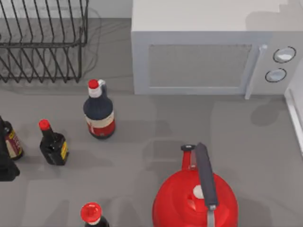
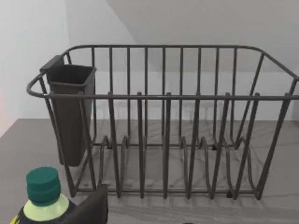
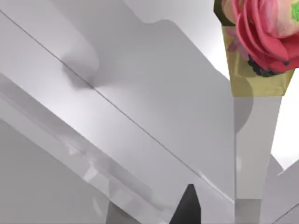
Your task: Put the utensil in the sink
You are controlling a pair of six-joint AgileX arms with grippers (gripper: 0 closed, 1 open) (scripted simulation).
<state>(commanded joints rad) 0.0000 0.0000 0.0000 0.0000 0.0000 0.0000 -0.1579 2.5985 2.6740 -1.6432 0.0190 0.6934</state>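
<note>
The utensil is out of view. A white raised rim [image 1: 294, 116] runs along the table's right edge; I cannot tell whether it belongs to the sink. In the right wrist view, one dark finger [image 3: 187, 205] of my right gripper points at slanted white surfaces [image 3: 140, 116]. In the left wrist view, a dark finger [image 2: 91, 207] of my left gripper shows, facing a wire dish rack [image 2: 163, 95]. A dark part of my left arm [image 1: 6, 168] sits at the table's left edge.
A white microwave [image 1: 203, 61] stands at the back and the dish rack [image 1: 42, 42] at the back left. A red kettle [image 1: 194, 198] is at the front. Dark sauce bottles [image 1: 99, 111] [image 1: 53, 144] stand at the left. A green-capped bottle [image 2: 43, 193] and a pink flower [image 3: 261, 32] are close by.
</note>
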